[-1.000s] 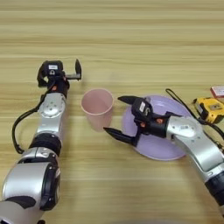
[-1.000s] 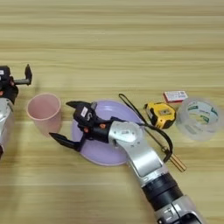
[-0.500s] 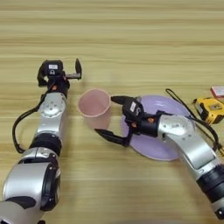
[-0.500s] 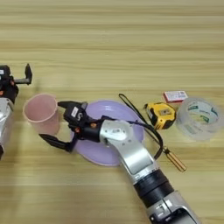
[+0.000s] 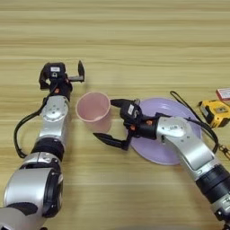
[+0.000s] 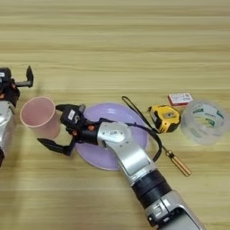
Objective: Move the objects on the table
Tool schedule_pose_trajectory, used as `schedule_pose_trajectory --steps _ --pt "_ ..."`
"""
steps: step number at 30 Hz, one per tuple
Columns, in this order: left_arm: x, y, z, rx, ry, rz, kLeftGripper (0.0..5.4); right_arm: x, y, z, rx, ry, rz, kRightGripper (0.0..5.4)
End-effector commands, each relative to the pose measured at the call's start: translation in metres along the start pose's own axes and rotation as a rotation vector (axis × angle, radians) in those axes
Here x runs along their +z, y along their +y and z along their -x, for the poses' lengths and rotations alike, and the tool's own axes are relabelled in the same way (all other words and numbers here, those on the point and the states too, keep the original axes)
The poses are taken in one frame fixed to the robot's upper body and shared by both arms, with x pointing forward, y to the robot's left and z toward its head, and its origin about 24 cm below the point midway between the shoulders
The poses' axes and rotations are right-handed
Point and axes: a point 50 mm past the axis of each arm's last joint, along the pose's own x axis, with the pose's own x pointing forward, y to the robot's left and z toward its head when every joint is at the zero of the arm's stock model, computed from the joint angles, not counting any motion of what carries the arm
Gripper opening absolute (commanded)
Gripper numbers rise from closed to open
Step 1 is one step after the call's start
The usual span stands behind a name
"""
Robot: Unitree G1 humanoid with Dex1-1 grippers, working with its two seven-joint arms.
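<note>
The pale pink cup [image 5: 93,110] stands upright on the wooden table [image 5: 134,40], left of centre. My right gripper [image 5: 110,122] is open, reaching over from the lilac plate [image 5: 155,150]. One finger is at the cup's right rim and the other is low in front of it, so the cup sits at the mouth of the jaws. My left gripper [image 5: 61,74] is open just behind and left of the cup, holding nothing. The yellow-and-black tape measure [image 6: 165,118] lies right of the plate, its black strap [image 6: 134,110] trailing over the plate's edge. The amber-handled screwdriver [image 6: 178,162] lies in front of it.
A clear tape roll [image 6: 204,121] sits at the far right. A small red-and-white box [image 6: 179,98] lies behind the tape measure. The right forearm lies across the plate.
My right gripper has slid left off the plate until its open fingers reach the cup. The cup has shifted slightly left. The left arm has not moved.
</note>
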Motion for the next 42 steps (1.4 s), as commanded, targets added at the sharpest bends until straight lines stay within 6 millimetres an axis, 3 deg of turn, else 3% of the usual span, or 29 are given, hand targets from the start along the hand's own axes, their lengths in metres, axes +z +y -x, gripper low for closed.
schedule_pose_trajectory --steps 1,24,42 --pt "0.0 -0.001 0.0 -0.006 0.007 -0.008 5.4 0.005 -0.005 -0.004 -0.018 -0.016 0.035 5.38" --pt "0.0 0.002 0.0 -0.004 0.007 -0.007 5.4 -0.007 -0.007 -0.029 -0.052 0.0 0.032 5.38" --pt "0.0 0.003 0.0 -0.004 0.006 -0.006 5.4 -0.007 -0.014 -0.033 -0.121 -0.028 0.006 5.38"
